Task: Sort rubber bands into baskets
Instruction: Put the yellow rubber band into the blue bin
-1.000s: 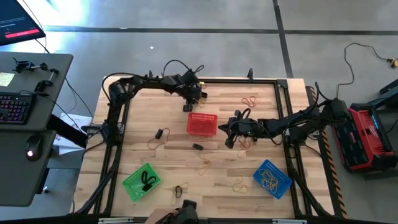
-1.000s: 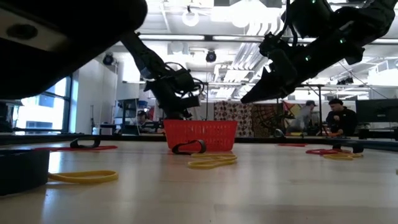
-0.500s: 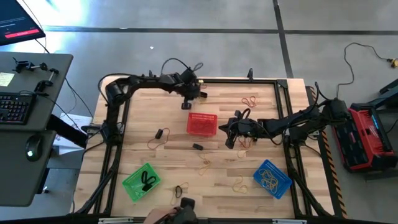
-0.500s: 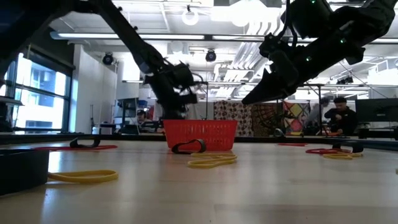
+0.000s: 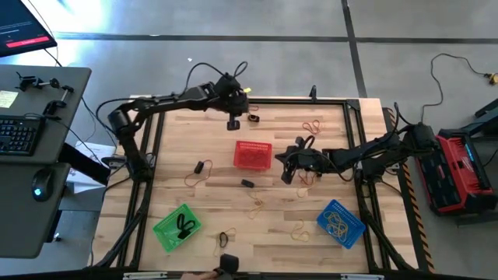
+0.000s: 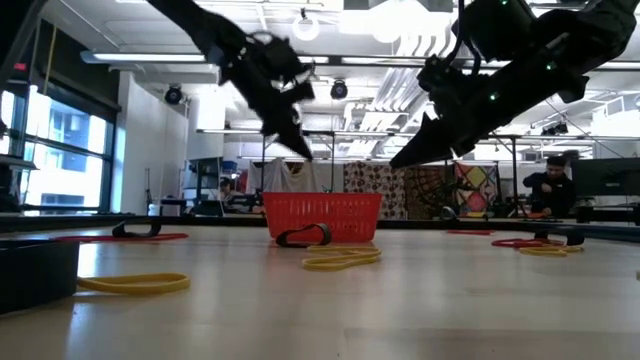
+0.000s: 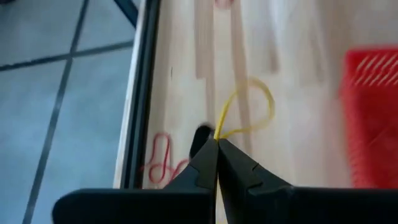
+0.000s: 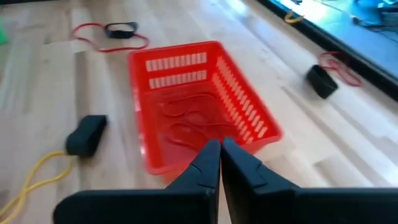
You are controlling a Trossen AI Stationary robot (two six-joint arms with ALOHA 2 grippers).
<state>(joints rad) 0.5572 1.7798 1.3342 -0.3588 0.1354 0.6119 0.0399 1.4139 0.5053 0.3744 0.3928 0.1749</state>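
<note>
**Yellow band pinched up near the far edge**

While the right arm waits, the left gripper [image 7: 217, 144] has its two fingers squeezed together on a yellow rubber band [image 7: 249, 115]. The loop sticks out past the tips and hangs in the air above the wood, so it looks lifted, not lying flat. From above, this gripper [image 5: 233, 122] is near the far edge of the table [image 5: 156, 187], just past the red basket [image 5: 253, 155].

The band is held by one thin end, so the rest of the loop hangs free and can fall out when the fingers open. Yellow loops sit in the blue basket [image 5: 340, 222], far off at the near right corner, so my guess is that this one should go there. That would be a long carry across the table.

The right gripper [image 8: 220, 151] is pressed shut with nothing in it. It hangs just beside the red basket [image 8: 199, 102] on the side away from the left arm, and thin red bands lie inside that basket. From above it [image 5: 287, 175] is well apart from the left gripper, so the two arms do not bump.

The green basket [image 5: 177, 226] at the near left corner holds black bands. More loose bands lie on the wood: a yellow one [image 5: 256, 204], a red one [image 5: 313, 125] and a black one [image 5: 247, 184].
</note>
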